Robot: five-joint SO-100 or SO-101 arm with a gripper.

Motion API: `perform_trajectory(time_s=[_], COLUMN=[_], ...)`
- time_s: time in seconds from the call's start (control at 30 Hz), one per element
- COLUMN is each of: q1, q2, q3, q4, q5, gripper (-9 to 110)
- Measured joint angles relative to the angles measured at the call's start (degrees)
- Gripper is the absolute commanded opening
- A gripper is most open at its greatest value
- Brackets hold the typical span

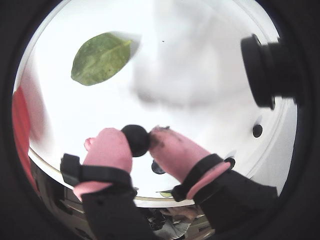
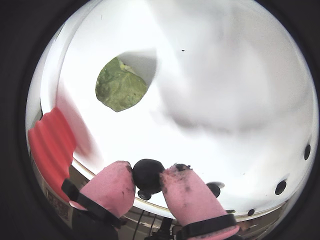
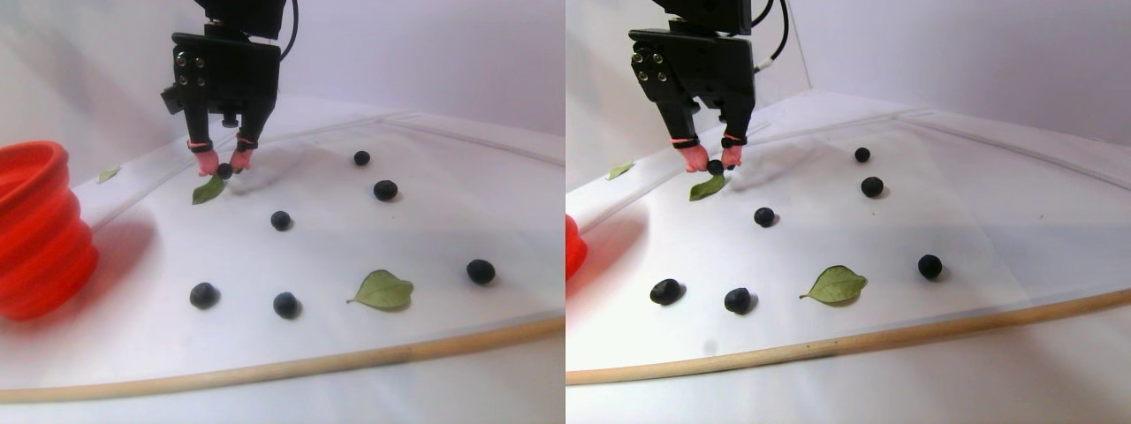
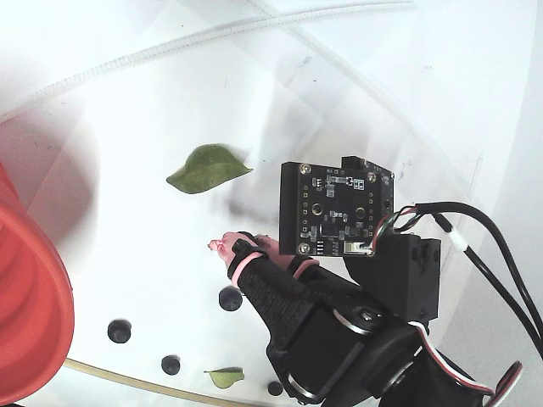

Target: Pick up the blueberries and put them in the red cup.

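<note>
The claw (image 1: 142,142) is clamped on one blueberry (image 1: 135,140); seemingly raised above the leaf (image 1: 100,58).

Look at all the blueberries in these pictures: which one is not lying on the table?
The blueberry pinched between the gripper's pink fingertips, just above the leaf nearest the red cup. The other blueberries rest loose on the white table.
</note>
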State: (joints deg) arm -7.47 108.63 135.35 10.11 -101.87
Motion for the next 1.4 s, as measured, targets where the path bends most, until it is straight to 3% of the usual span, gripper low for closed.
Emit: perform_trajectory(time_s=[1.4], q1=[-18.02], q2=[17.84], q3=[-0.7], q4=[21.45], q5=[24.17], gripper=[10])
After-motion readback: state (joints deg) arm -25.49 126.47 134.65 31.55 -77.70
